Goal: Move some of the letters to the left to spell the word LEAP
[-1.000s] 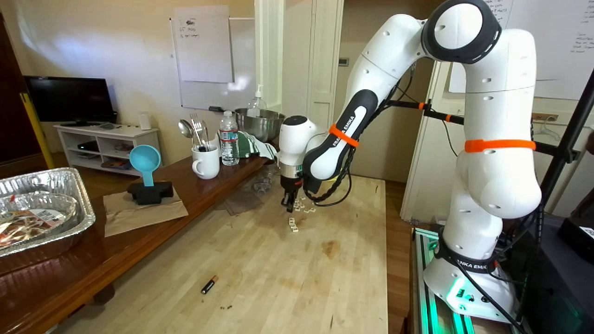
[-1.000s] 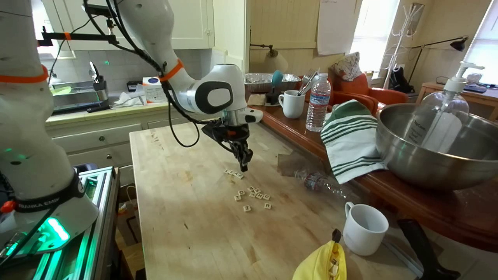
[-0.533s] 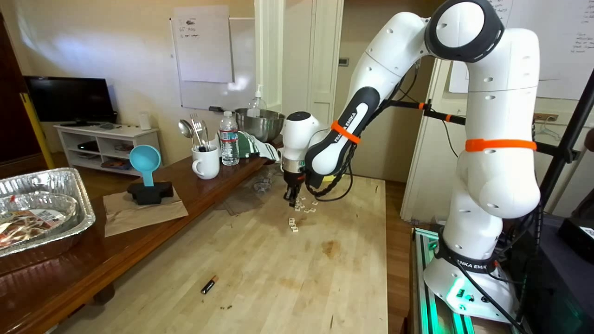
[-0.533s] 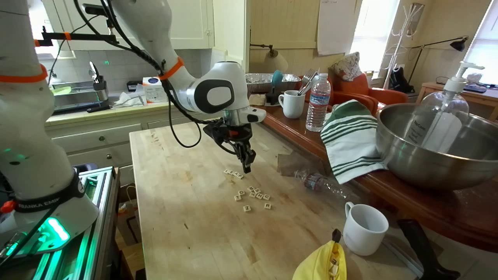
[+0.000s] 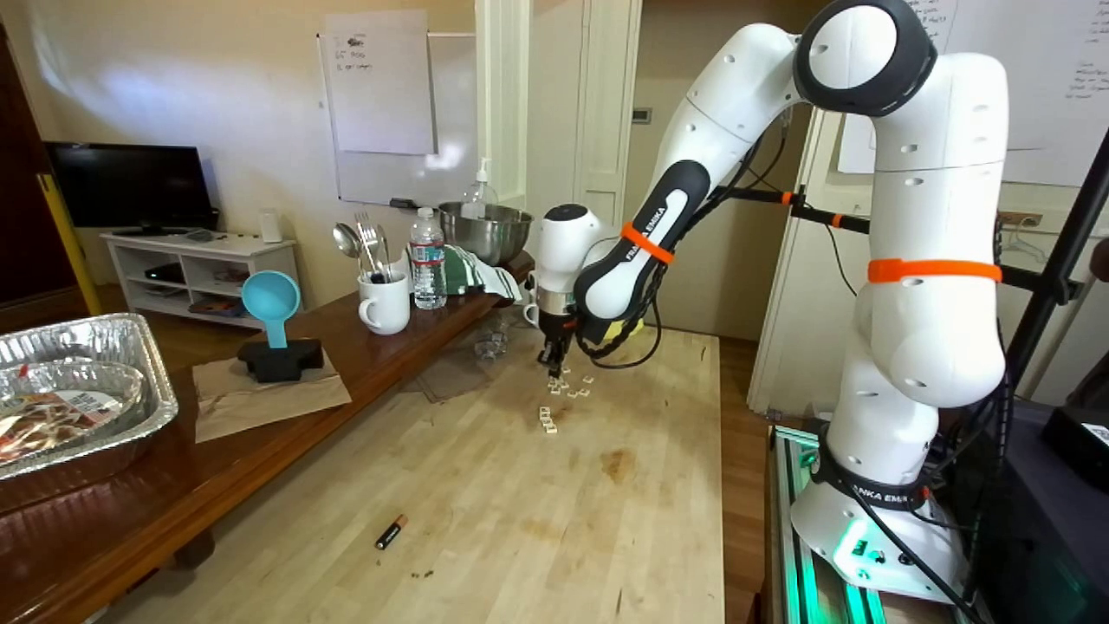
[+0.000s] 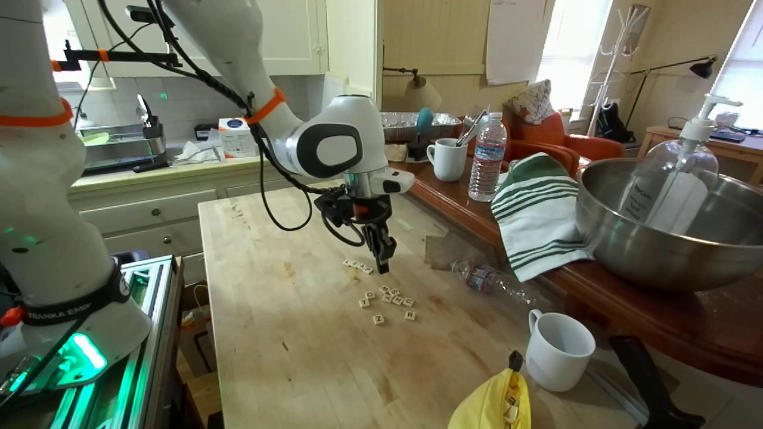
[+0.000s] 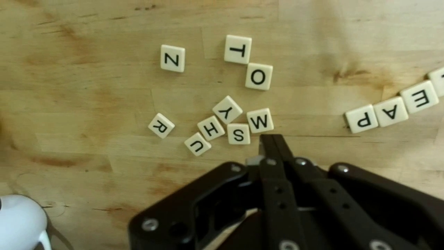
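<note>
Whitish letter tiles lie flat on the wooden table. In the wrist view a slanted row holds P (image 7: 361, 118), A (image 7: 391, 111), E (image 7: 419, 97) and a tile cut by the frame edge (image 7: 438, 80). The row also shows in both exterior views (image 5: 548, 420) (image 6: 357, 266). Several loose tiles lie to its left in the wrist view: T (image 7: 238, 49), O (image 7: 259, 76), Z (image 7: 172, 58), R (image 7: 161, 125), S (image 7: 238, 134), W or M (image 7: 260, 120), others. My gripper (image 7: 271, 136) is shut and empty, above the table beside S and W; it shows in both exterior views (image 5: 554, 373) (image 6: 383, 269).
A yellow pouch (image 6: 495, 402) with pale pieces inside, a white mug (image 6: 560, 351) and a black handle (image 6: 653, 381) lie at the near end in an exterior view. A clear bottle (image 6: 486, 278) lies by the raised ledge. A battery (image 5: 391, 531) lies on the table.
My gripper has moved away from the row of tiles toward the loose tiles. It stays shut. The tiles have not visibly moved.
</note>
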Motion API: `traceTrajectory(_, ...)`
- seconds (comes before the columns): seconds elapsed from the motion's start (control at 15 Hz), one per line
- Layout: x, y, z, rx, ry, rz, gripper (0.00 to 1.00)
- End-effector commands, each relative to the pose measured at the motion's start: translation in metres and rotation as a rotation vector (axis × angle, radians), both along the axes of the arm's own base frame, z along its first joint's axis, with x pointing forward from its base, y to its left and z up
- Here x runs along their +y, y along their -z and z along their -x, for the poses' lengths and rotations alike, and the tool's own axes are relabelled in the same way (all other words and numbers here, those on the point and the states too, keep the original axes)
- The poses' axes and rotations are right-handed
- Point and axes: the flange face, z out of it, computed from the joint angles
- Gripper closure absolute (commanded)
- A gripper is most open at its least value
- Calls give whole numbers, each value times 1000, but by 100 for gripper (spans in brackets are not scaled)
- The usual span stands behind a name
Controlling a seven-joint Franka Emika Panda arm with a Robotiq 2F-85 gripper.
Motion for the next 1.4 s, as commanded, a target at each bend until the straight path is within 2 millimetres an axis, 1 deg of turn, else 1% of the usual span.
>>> traceTrajectory(0.0, -7, -5, 6, 2, 5, 1, 100)
traceTrajectory(0.33, -11, -9, 7, -4, 9, -1, 100)
traceTrajectory(1.0, -17, -4, 4, -2, 8, -5, 100)
traceTrajectory(1.33, -12, -5, 8, 8, -23, -18, 100)
